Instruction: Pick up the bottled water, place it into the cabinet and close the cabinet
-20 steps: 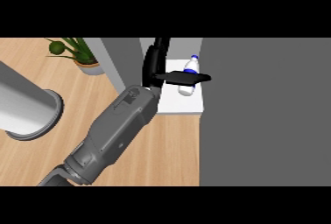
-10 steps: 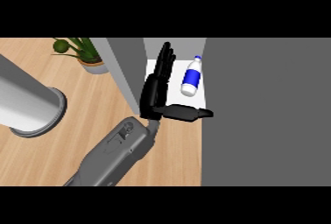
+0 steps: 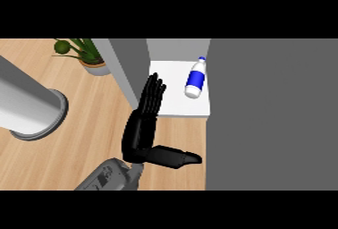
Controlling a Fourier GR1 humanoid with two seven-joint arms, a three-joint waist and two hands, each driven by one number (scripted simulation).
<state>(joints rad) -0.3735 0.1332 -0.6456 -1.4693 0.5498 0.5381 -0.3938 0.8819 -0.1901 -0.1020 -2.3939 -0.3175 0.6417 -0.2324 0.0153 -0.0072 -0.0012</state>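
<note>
The bottled water (image 3: 194, 82), white with a blue label and blue cap, lies on its side on the white shelf (image 3: 173, 106) inside the cabinet, cap pointing away from me. My left hand (image 3: 141, 130) is open just left of and nearer than the bottle, apart from it. Its fingers (image 3: 152, 91) are straight and reach over the shelf's left edge, and its thumb (image 3: 177, 157) sticks out to the right above the wooden counter. Nothing is in the hand. The right hand does not show.
A wide dark grey panel (image 3: 271, 112), the cabinet's open door, fills the right side. The cabinet's grey side wall (image 3: 128, 67) stands left of the shelf. A large grey cylinder (image 3: 26, 105) stands at the left, and a potted plant (image 3: 84, 54) behind it.
The left hand has let go of the bottle, which now lies on the shelf. The hand has drawn back toward me with its fingers straightened.
</note>
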